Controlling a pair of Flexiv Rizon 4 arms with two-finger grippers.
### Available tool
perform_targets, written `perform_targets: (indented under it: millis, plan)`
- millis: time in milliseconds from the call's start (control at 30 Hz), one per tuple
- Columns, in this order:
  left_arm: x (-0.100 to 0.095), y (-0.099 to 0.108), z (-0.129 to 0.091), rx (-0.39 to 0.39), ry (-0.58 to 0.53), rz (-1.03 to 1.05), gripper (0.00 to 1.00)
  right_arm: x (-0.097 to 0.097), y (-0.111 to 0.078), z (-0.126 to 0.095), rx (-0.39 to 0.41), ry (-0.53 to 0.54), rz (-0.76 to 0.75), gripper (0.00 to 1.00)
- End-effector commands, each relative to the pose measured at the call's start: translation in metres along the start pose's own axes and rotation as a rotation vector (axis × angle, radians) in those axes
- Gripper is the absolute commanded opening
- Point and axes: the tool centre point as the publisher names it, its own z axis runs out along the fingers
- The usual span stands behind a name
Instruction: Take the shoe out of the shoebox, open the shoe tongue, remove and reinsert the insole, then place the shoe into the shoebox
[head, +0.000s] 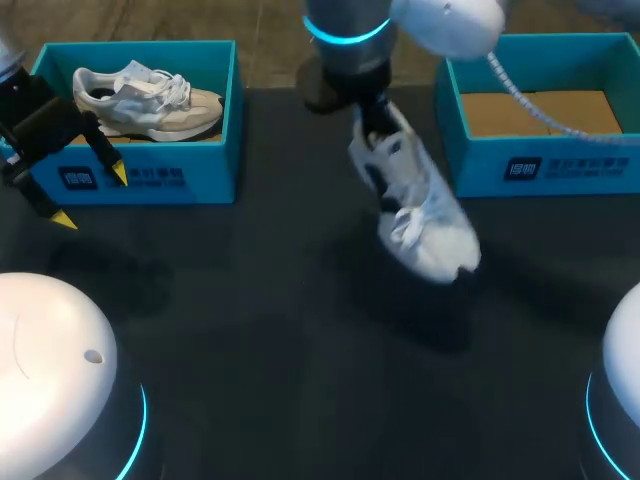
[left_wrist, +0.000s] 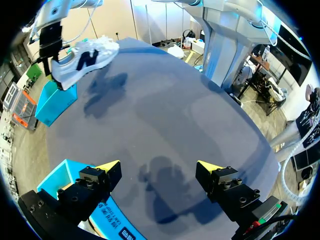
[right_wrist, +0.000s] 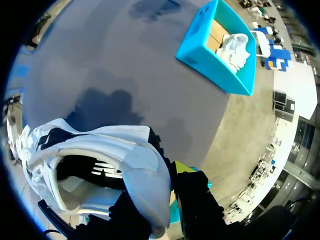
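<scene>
Head view, right jaws pinching shoe (head: 420, 215)

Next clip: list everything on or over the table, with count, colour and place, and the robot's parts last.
hanging shoe: one, white with dark marks, held above the table's middle, toe tilted down.
boxed shoe: one, white and beige, lying inside the left box.
left box: one, bright blue, far left of the table.
right box: one, bright blue, far right, brown floor showing, nothing seen inside.
table: one, dark, under everything.
left hand: one, black with yellow tips, open and holding nothing, in front of the left box.
right hand: one, black, shut on the hanging shoe at the rim of its opening.
</scene>
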Motion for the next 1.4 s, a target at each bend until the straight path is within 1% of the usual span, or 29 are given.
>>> perform_targets:
  millis: [33, 600, 667, 700, 733, 767, 800, 833, 867, 900, 933, 967, 1000, 1033, 1100, 1133, 1267, 1333, 1400]
  plan:
    - [0.001, 0.000, 0.000, -0.003, 0.000, 0.000, 1.00, -0.007, -0.028, 0.000, -0.043, 0.011, -0.033, 0.00]
    - [0.001, 0.000, 0.000, -0.003, 0.000, 0.000, 1.00, -0.007, -0.028, 0.000, -0.043, 0.011, -0.033, 0.00]
    - [0.001, 0.000, 0.000, -0.003, 0.000, 0.000, 1.00, -0.019, -0.044, 0.006, -0.017, -0.011, -0.048, 0.00]
    - [0.001, 0.000, 0.000, -0.003, 0.000, 0.000, 1.00, -0.025, -0.054, 0.013, -0.029, -0.022, -0.046, 0.00]
    - [0.001, 0.000, 0.000, -0.003, 0.000, 0.000, 1.00, -0.033, -0.064, 0.020, -0.015, 0.017, -0.093, 0.00]
    - [0.001, 0.000, 0.000, -0.003, 0.000, 0.000, 1.00, -0.041, -0.074, 0.025, 0.013, 0.002, -0.108, 0.00]
    - [0.001, 0.000, 0.000, -0.003, 0.000, 0.000, 1.00, -0.048, -0.085, 0.027, -0.003, -0.039, -0.088, 0.00]
    - [0.001, 0.000, 0.000, -0.003, 0.000, 0.000, 1.00, -0.055, -0.095, 0.030, 0.033, -0.008, -0.127, 0.00]
    - [0.001, 0.000, 0.000, -0.003, 0.000, 0.000, 1.00, -0.061, -0.103, 0.033, 0.054, -0.011, -0.122, 0.00]
    - [0.001, 0.000, 0.000, -0.003, 0.000, 0.000, 1.00, -0.066, -0.113, 0.036, 0.032, -0.032, -0.105, 0.00]
    - [0.001, 0.000, 0.000, -0.003, 0.000, 0.000, 1.00, -0.071, -0.120, 0.040, 0.062, -0.001, -0.126, 0.00]
    - [0.001, 0.000, 0.000, -0.003, 0.000, 0.000, 1.00, -0.075, -0.127, 0.043, 0.060, -0.003, -0.122, 0.00]
    - [0.001, 0.000, 0.000, -0.003, 0.000, 0.000, 1.00, -0.080, -0.134, 0.047, 0.038, -0.021, -0.110, 0.00]
    - [0.001, 0.000, 0.000, -0.003, 0.000, 0.000, 1.00, -0.083, -0.140, 0.053, 0.056, 0.020, -0.112, 0.00]
    - [0.001, 0.000, 0.000, -0.003, 0.000, 0.000, 1.00, -0.089, -0.151, 0.060, 0.030, 0.005, -0.101, 0.00]
    - [0.001, 0.000, 0.000, -0.003, 0.000, 0.000, 1.00, -0.092, -0.158, 0.062, 0.040, 0.029, -0.094, 0.00]
    - [0.001, 0.000, 0.000, -0.003, 0.000, 0.000, 1.00, -0.105, -0.182, 0.067, 0.031, 0.047, -0.082, 0.00]
    - [0.001, 0.000, 0.000, -0.003, 0.000, 0.000, 1.00, -0.110, -0.194, 0.069, 0.046, 0.071, -0.077, 0.00]
    - [0.001, 0.000, 0.000, -0.003, 0.000, 0.000, 1.00, -0.114, -0.205, 0.069, 0.050, 0.072, -0.073, 0.00]
